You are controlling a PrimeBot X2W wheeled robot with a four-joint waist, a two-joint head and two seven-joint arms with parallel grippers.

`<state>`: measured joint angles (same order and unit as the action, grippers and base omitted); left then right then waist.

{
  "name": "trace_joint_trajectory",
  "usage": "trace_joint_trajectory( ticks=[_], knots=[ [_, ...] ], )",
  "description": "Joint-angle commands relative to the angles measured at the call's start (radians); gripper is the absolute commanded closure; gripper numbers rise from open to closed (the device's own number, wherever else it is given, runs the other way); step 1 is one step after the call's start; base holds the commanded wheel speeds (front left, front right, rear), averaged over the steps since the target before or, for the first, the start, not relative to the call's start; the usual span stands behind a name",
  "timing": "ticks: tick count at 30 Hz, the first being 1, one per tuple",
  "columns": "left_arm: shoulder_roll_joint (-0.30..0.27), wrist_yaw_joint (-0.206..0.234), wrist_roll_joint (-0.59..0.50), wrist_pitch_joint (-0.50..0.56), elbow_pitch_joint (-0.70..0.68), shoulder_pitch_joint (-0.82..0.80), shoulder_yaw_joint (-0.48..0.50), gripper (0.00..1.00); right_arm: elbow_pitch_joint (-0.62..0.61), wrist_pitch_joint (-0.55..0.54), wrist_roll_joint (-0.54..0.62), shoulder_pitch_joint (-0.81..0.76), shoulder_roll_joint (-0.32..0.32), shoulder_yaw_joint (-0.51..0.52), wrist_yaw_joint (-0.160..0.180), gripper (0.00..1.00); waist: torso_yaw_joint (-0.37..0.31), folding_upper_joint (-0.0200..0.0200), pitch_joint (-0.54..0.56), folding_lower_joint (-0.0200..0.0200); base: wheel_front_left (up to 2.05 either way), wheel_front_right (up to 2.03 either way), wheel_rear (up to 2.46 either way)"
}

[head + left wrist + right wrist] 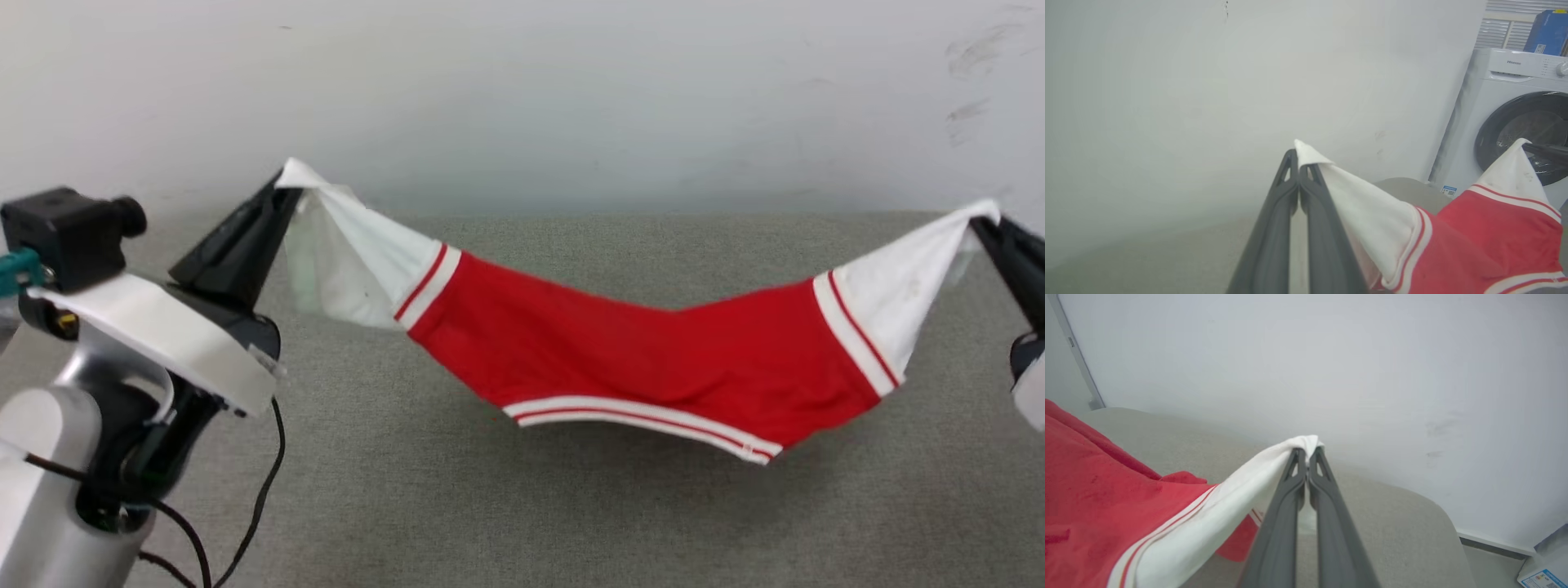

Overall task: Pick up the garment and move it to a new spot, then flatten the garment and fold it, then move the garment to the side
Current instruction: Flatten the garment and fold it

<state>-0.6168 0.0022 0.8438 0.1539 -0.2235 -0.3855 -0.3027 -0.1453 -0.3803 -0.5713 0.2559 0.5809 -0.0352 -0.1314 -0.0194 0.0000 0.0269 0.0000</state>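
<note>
The garment [645,351] is a red jersey with white sleeves and striped trim, strung in the air like a hammock over the grey table [490,523]. My left gripper [286,184] is shut on the tip of its left white sleeve; in the left wrist view that gripper [1299,153] pinches the white cloth [1372,216]. At the right edge my right gripper [984,222] is shut on the other white sleeve tip, seen up close in the right wrist view [1307,449], with the red body [1098,490] sagging to the left. The middle hangs lowest, just above the table.
A pale wall [571,90] stands right behind the table. A white washing machine [1515,118] with a blue box [1549,32] on top stands beyond the table's end. The table's rounded corner [1437,514] lies near my right gripper.
</note>
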Motion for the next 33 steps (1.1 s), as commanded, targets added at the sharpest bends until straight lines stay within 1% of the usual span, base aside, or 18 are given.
trace_joint_trajectory(
  ticks=[1, 5, 9, 16, 19, 25, 29, 33],
  knots=[
    [0.006, -0.006, 0.011, -0.002, -0.006, -0.038, 0.012, 1.00, -0.006, 0.001, 0.000, 0.044, -0.012, 0.012, 0.001, 1.00, 0.000, 0.0000, -0.001, 0.0000, 0.00, 0.00, 0.00],
    [0.020, -0.024, 0.024, 0.011, 0.008, -0.150, 0.021, 1.00, -0.003, 0.002, -0.005, 0.166, -0.026, 0.034, 0.001, 1.00, 0.001, 0.0000, -0.009, 0.0000, 0.00, 0.00, 0.00],
    [0.040, -0.037, 0.015, 0.025, 0.043, -0.279, 0.012, 1.00, 0.032, 0.003, 0.003, 0.299, -0.044, 0.034, 0.001, 1.00, 0.005, 0.0000, -0.032, 0.0000, 0.00, 0.00, 0.00],
    [0.094, -0.054, -0.002, 0.052, 0.160, -0.538, -0.009, 1.00, 0.126, 0.005, 0.035, 0.556, -0.062, -0.007, 0.001, 1.00, 0.012, 0.0000, -0.152, 0.0000, 0.00, 0.00, 0.00],
    [0.121, -0.065, -0.018, 0.053, 0.235, -0.674, -0.018, 1.00, 0.186, 0.017, 0.055, 0.688, -0.060, -0.023, 0.001, 1.00, 0.013, 0.0000, -0.227, 0.0000, 0.00, 0.00, 0.00],
    [0.152, -0.082, -0.068, 0.043, 0.392, -0.935, -0.029, 1.00, 0.339, 0.058, 0.103, 0.952, -0.073, -0.064, 0.001, 1.00, 0.004, 0.0000, -0.379, 0.0000, 0.00, 0.00, 0.00],
    [0.171, -0.096, -0.094, 0.025, 0.501, -1.091, -0.035, 1.00, 0.433, 0.095, 0.135, 1.111, -0.084, -0.094, 0.001, 1.00, -0.004, 0.0000, -0.456, 0.0000, 0.00, 0.00, 0.00],
    [0.178, -0.105, -0.119, -0.010, 0.589, -1.209, -0.036, 1.00, 0.530, 0.135, 0.168, 1.248, -0.100, -0.117, 0.001, 1.00, -0.009, 0.0000, -0.513, 0.0000, 0.00, 0.00, 0.00]
  ],
)
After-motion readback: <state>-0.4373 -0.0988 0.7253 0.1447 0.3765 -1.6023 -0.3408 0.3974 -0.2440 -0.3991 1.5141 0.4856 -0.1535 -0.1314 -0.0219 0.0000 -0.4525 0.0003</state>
